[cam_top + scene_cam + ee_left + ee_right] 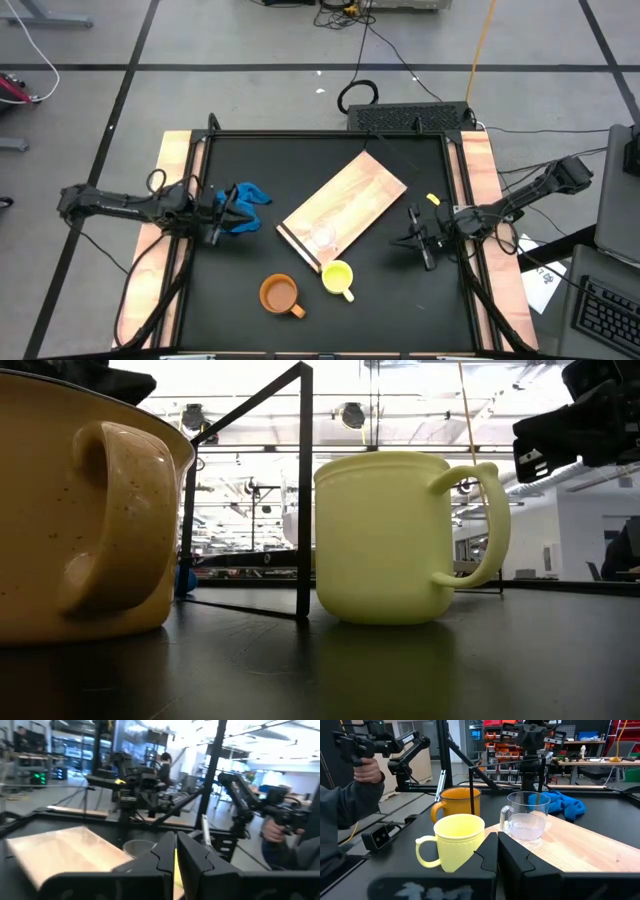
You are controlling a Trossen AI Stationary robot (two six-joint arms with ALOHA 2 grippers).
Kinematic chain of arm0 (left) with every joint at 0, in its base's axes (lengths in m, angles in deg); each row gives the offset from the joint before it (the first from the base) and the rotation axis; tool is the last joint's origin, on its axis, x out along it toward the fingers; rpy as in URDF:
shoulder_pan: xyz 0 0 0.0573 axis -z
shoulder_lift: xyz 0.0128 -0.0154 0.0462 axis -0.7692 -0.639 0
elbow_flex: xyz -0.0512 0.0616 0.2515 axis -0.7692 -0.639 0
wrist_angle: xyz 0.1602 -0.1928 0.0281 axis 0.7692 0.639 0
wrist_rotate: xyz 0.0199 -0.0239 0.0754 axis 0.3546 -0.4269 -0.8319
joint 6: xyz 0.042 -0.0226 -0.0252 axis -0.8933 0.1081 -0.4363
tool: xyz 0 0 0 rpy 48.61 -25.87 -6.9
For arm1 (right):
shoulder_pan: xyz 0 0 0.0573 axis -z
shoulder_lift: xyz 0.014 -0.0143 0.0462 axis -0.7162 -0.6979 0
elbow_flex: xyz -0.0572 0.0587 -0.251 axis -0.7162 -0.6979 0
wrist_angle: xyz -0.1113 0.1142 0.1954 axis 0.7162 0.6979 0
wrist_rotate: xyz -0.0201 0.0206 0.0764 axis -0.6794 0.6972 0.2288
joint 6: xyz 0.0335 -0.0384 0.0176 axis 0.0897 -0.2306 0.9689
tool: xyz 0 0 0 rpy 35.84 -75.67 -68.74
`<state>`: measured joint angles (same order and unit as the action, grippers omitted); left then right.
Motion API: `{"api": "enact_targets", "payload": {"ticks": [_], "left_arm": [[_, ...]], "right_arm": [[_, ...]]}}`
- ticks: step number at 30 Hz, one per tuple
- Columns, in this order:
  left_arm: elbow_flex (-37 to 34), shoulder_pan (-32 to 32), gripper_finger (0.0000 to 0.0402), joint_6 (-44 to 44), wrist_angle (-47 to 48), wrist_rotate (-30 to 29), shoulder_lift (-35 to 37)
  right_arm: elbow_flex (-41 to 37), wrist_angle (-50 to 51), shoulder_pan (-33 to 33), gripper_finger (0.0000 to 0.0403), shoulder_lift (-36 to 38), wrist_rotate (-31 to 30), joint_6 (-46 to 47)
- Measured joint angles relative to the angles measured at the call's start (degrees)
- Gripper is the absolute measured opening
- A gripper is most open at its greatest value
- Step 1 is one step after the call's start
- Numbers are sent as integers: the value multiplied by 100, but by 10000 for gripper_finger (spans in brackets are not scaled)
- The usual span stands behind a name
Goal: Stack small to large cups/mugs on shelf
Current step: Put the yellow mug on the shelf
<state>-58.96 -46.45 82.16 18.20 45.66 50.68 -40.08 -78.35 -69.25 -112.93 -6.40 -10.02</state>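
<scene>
Glass cup (322,237) waits alone on the shelf (345,208).
Right gripper (416,241), fingers pressed together, faces the yellow cup (337,277) just ahead; left gripper (222,212), likewise pressed together, idles by the blue cloth (250,195).

light: bright, from ceiling lamps | glare: white glow behind the yellow cup (400,540) | blur: left wrist view smeared | focus: orange-brown cup (80,510) soft up close

A brown mug (85,510) fills the 9 o'clock side of the dark surface (400,670), handle facing the camera. A yellow mug (385,540) stands centre, its handle toward 3 o'clock.
</scene>
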Motion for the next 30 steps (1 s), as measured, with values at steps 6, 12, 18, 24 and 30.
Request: {"api": "enact_targets", "payload": {"ticks": [6, 12, 18, 24, 30], "left_arm": [[4, 511, 28, 100, -790, 0, -625], [11, 946, 28, 52, -1691, -4, -1206], [367, 1332, 28, -198, -1764, -482, -1836], [1390, 1765, 29, -467, -1339, -681, -2858], [2735, 2085, 28, -808, -155, -1136, -3788]], "right_arm": [[-4, 0, 0, 0, 0, 1, 13], [-4, 0, 0, 0, 0, 2, 13], [-7, 3, 2, 0, 0, 4, 15], [-9, 47, 2, 0, 0, 4, 15], [-9, 106, 2, 0, 0, 6, 15]]}}
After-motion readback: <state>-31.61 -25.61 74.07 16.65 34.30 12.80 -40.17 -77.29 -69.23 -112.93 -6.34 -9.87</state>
